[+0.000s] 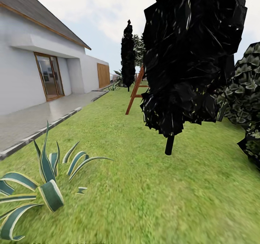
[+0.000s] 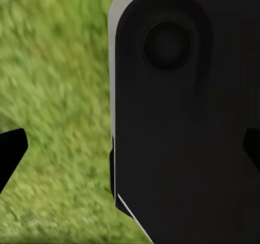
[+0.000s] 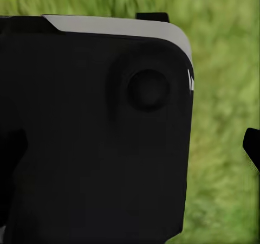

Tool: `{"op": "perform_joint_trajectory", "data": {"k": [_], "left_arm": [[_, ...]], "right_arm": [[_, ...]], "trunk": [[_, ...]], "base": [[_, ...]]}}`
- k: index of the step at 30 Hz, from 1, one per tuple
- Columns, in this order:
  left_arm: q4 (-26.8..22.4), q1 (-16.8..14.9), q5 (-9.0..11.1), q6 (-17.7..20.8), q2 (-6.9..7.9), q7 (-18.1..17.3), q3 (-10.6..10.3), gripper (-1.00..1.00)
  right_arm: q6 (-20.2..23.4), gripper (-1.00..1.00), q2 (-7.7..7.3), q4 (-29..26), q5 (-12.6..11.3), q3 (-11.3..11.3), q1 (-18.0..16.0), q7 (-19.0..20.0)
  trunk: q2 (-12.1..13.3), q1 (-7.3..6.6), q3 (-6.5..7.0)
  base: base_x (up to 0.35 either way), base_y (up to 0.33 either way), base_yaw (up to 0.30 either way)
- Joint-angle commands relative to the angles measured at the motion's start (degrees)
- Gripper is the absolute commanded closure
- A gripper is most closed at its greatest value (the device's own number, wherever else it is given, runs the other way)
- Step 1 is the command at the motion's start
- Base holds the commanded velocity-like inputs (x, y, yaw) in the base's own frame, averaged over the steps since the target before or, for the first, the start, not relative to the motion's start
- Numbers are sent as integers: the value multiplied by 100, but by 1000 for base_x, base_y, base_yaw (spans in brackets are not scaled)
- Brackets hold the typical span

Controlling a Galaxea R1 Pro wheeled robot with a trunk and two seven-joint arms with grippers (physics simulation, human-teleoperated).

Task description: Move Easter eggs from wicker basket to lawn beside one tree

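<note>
Two grippers, left [image 2: 130, 146] and right [image 3: 130, 146], hang over blurred lawn [image 1: 155, 186] with fingertips at opposite frame edges, spread apart, holding nothing. Nearest, a striped agave [image 1: 43, 186] grows in the grass. Beyond stands a dark conifer [image 1: 187, 56], then a wooden ladder [image 1: 135, 90], patio [image 1: 39, 117] and house [image 1: 32, 56].

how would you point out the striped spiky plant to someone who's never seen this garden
Start at the white house with its grey patio, then follow the patio's edge down onto the lawn. The plant sits low in the grass nearest the camera. Its long pointed green leaves with pale edges set it apart from the dark conifer opposite.
</note>
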Motion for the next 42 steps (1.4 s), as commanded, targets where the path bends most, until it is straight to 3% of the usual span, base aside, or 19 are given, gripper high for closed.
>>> {"op": "perform_joint_trajectory", "data": {"k": [1,9,27,42], "left_arm": [[-1,0,5,0,0,-1,4,-100],[-2,0,5,4,0,-3,10,-100],[-1,0,6,9,0,-1,7,-100],[-1,0,6,4,0,1,2,-100]], "right_arm": [[3,-100,0,10,-3,0,-7,5],[-5,-100,0,10,-1,0,-7,5],[-6,-100,-6,10,42,15,-7,5],[17,-100,-37,54,54,20,-7,-2]], "trunk": [[-2,0,-4],[-2,0,-4],[-2,0,-4],[-2,0,-4]], "base": [[0,0,252],[37,8,252],[320,16,240],[65,0,13]]}}
